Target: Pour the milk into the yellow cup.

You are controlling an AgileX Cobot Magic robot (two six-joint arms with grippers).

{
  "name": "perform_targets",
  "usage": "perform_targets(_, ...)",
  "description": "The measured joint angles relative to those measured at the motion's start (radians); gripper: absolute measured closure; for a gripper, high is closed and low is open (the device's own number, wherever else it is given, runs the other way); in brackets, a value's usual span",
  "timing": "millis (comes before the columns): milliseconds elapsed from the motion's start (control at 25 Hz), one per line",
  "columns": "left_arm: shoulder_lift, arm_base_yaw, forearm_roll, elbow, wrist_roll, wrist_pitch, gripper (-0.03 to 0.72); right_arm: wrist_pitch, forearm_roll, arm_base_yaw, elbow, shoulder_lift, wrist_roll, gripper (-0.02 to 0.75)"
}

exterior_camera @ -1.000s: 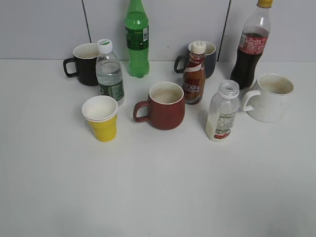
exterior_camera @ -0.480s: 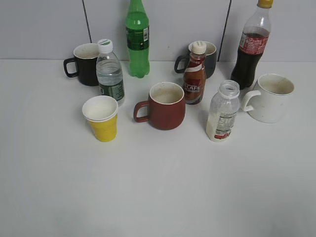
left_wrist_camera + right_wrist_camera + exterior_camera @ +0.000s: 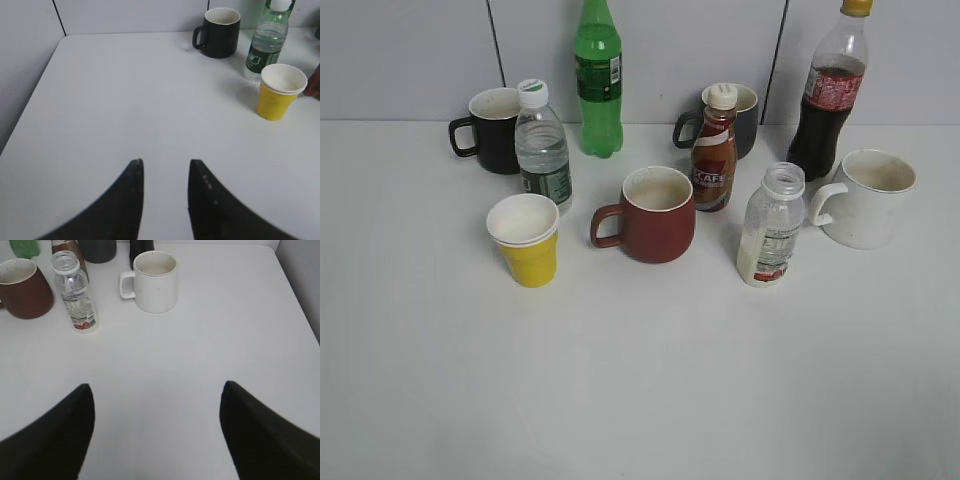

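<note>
milk bottle [image 3: 770, 228]: clear, uncapped, upright, right | yellow cup [image 3: 526, 240]: upright, left, well apart

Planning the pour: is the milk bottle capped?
Uncapped. The milk bottle stands upright with its bare mouth open, no cap on it.

Ahead and to the right of the left end effector [image 3: 164, 172] stands the yellow cup [image 3: 281, 91] on the surface [image 3: 140, 100], while ahead and left of the right end effector [image 3: 156, 405] the milk [image 3: 75, 292] stands beside a mug [image 3: 152, 281].
</note>
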Motion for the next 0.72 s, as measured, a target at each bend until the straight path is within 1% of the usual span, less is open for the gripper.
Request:
perform_targets(200, 0.0, 0.0, 0.0, 0.0, 0.0, 0.0, 0.452, 0.0, 0.019, 0.0, 0.005, 0.0, 0.001, 0.152)
perform_targets(720, 0.0, 0.0, 0.0, 0.0, 0.0, 0.0, 0.452, 0.0, 0.02, 0.0, 0.006, 0.0, 0.003, 0.151)
